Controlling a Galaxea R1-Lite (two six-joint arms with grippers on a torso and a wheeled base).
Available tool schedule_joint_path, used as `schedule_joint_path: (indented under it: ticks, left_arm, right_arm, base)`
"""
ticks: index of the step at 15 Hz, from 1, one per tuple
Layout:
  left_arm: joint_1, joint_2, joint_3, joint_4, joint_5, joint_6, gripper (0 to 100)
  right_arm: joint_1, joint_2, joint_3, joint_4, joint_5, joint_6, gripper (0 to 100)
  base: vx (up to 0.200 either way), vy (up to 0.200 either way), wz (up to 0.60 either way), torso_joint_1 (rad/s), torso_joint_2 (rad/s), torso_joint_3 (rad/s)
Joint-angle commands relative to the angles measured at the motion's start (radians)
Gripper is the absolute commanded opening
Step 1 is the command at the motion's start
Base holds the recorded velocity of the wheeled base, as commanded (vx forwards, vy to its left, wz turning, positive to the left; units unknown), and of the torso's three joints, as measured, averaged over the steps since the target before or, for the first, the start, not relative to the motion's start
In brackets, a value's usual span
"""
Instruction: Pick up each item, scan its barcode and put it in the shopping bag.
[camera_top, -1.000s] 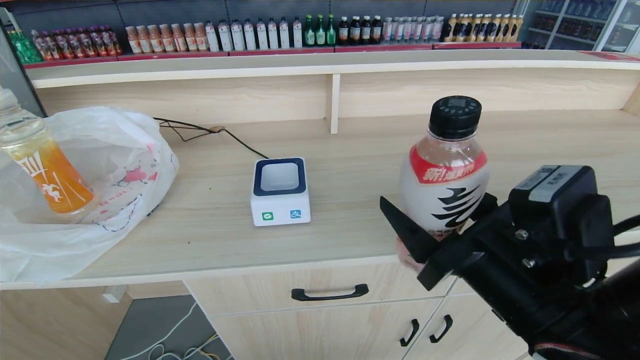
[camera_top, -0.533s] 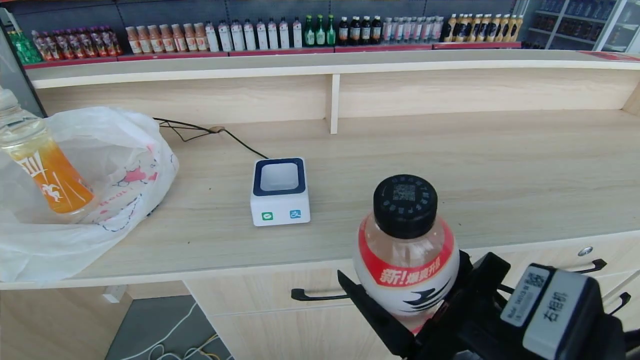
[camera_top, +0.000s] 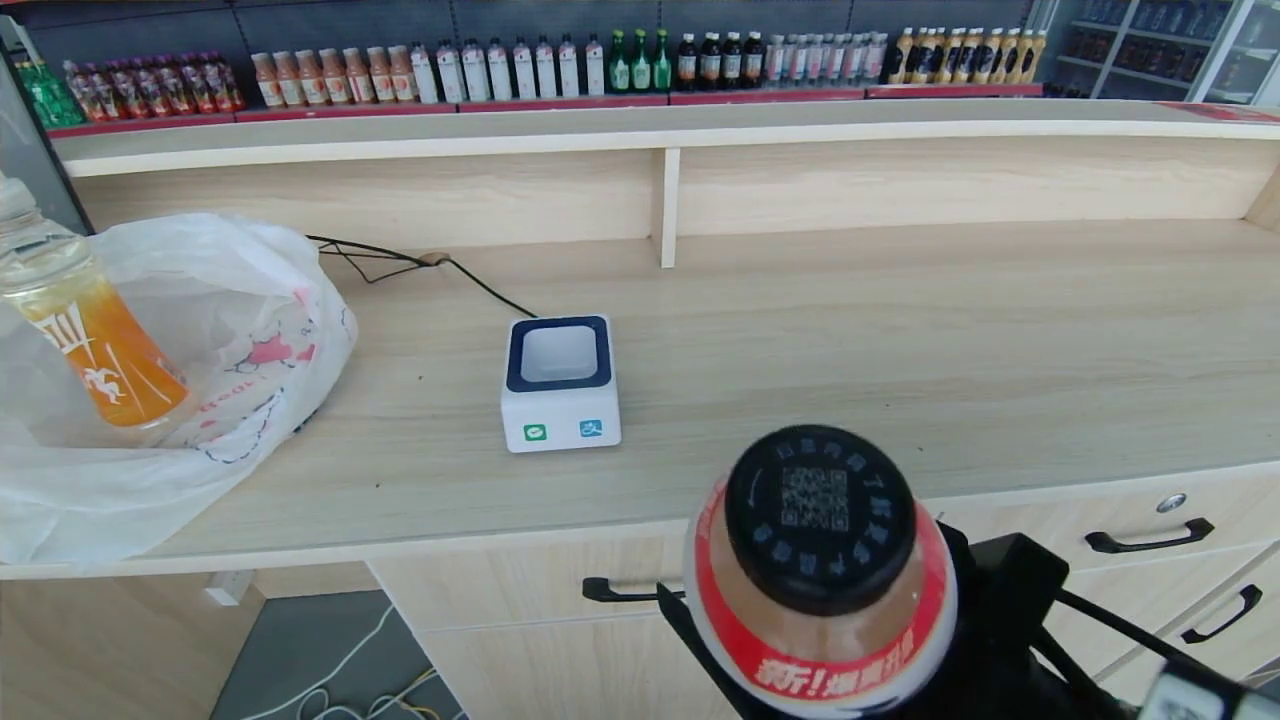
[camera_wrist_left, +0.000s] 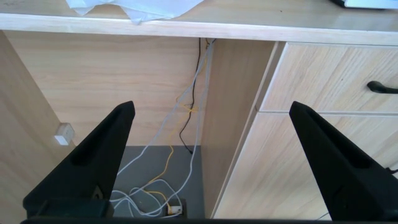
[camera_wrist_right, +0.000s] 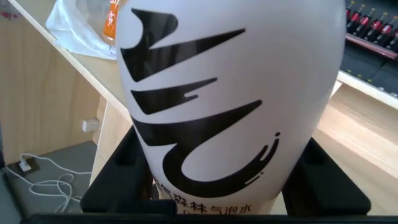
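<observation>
Nearest, to the right of the scanner (camera_top: 560, 385), the right gripper (camera_wrist_right: 217, 186) holds the black-capped bottle (camera_top: 820, 590) upright. The bottle is off the bench (camera_top: 900, 340), out in front of its front edge. The jaws are closed against the bottle's two sides, and its cap faces the head camera. The right wrist view adds the white label with black strokes.

The left gripper (camera_wrist_left: 211, 158) is in front of the bench, about level with its top, to the scanner's left, jaws spread wide with nothing between them. Its wrist view shows a drawer handle (camera_wrist_left: 380, 88) and cables (camera_wrist_left: 155, 186) below.

Left of the scanner, the shopping bag (camera_top: 240, 330) lies open on the bench with an orange drink bottle (camera_top: 95, 345) tilted inside. Beyond the scanner, a shelf (camera_top: 600, 100) carries a row of bottles.
</observation>
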Motion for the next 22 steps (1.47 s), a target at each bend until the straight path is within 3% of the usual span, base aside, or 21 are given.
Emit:
schedule_joint_path:
  ticks: [1,4,9,12,17,18,22]
  left_arm:
    - [0.001,0.0,0.0,0.0,0.0,0.0,100]
    - [-0.001,0.0,0.0,0.0,0.0,0.0,100]
    - [0.001,0.0,0.0,0.0,0.0,0.0,100]
    - [-0.001,0.0,0.0,0.0,0.0,0.0,100]
    - [0.001,0.0,0.0,0.0,0.0,0.0,100]
    - [-0.001,0.0,0.0,0.0,0.0,0.0,100]
    - [0.001,0.0,0.0,0.0,0.0,0.0,100]
  right_arm:
    - [0.068,-0.023,0.018,0.0,0.032,-0.064,0]
    - [0.134,-0.019,0.029,0.0,0.066,-0.14,0]
    - [0.129,-0.011,0.017,0.0,0.321,-0.409,0]
    - [0.108,-0.008,0.018,0.0,0.336,-0.492,0]
    - [0.083,-0.051,-0.042,0.202,0.425,-0.596,0]
    - [0.071,-0.051,-0.042,0.199,0.425,-0.683,0]
    - [0.059,-0.053,-0.048,0.198,0.43,-0.705,0]
  base:
    - [0.0,0.0,0.0,0.0,0.0,0.0]
    - [0.0,0.0,0.0,0.0,0.0,0.0]
    - [0.0,0.0,0.0,0.0,0.0,0.0]
    - [0.0,0.0,0.0,0.0,0.0,0.0]
    - [0.0,0.0,0.0,0.0,0.0,0.0]
    - [0.0,0.0,0.0,0.0,0.0,0.0]
    - [0.0,0.0,0.0,0.0,0.0,0.0]
